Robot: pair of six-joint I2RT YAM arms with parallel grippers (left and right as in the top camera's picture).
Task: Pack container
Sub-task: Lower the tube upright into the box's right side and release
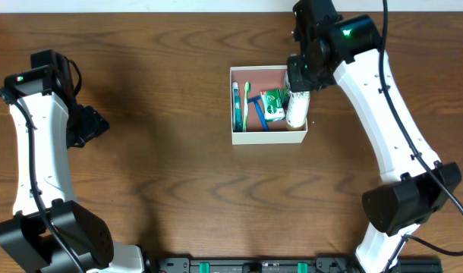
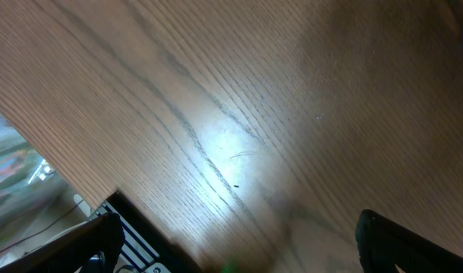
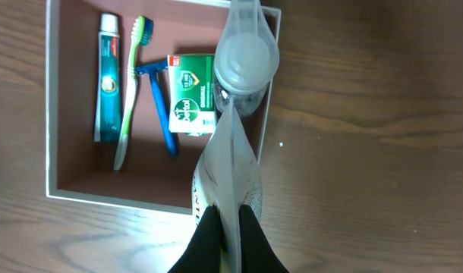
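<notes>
The right fingers [image 3: 212,244] pinch the flat end of a pale tube [image 3: 235,136]. It stretches ahead of them along one wall of the container [image 3: 49,114]. To the tube's side lie a soap box [image 3: 192,95], razor [image 3: 162,114], toothbrush [image 3: 129,98] and toothpaste [image 3: 108,83]. The left fingers [image 1: 91,125] gape wide over bare worktop [image 2: 216,114].

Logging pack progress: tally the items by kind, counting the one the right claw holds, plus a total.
Toothpaste tube: 1
Toothbrush: 1
Razor: 1
Green soap box: 1
White tube, held by right claw: 1
Clear bottle: 1
Total: 6
</notes>
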